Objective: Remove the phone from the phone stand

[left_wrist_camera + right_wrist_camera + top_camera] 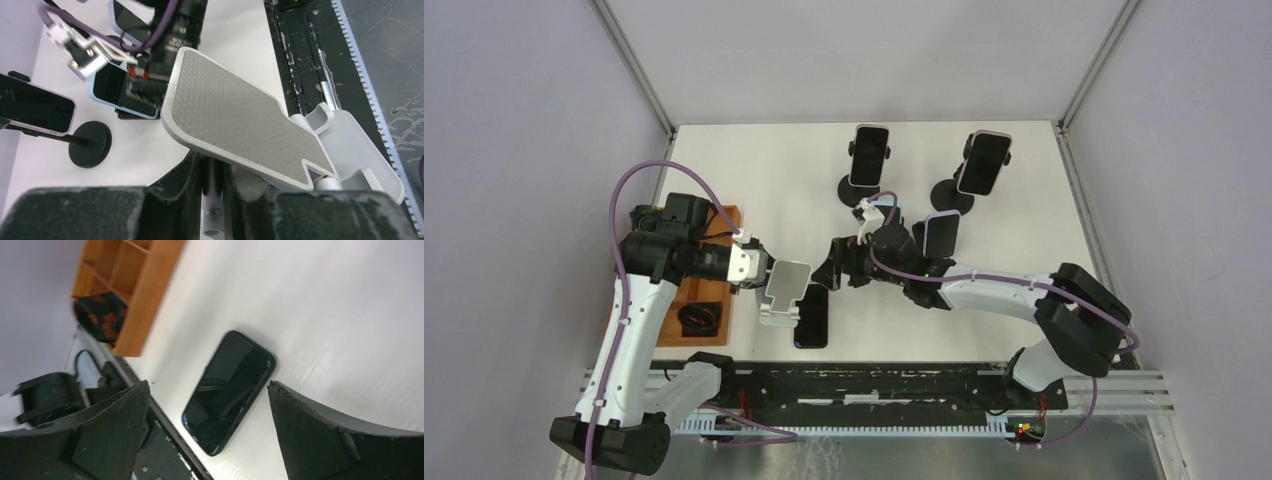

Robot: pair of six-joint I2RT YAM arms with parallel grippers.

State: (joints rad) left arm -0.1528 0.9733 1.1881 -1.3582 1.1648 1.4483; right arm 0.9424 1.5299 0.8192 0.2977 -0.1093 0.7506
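left fingers [172, 195]: clenching the post of the silver phone stand [240, 125]
right fingers [320, 435]: hanging spread wide, released, above the phone [230, 390]
phone: lying flat, screen up, on the counter [325, 300], just right of the stand's base, toward the near edge

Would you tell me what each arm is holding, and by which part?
Left gripper: the phone stand, jaws closed on its stem beneath the plate. Right gripper: nothing, jaws open above the phone lying on the table.
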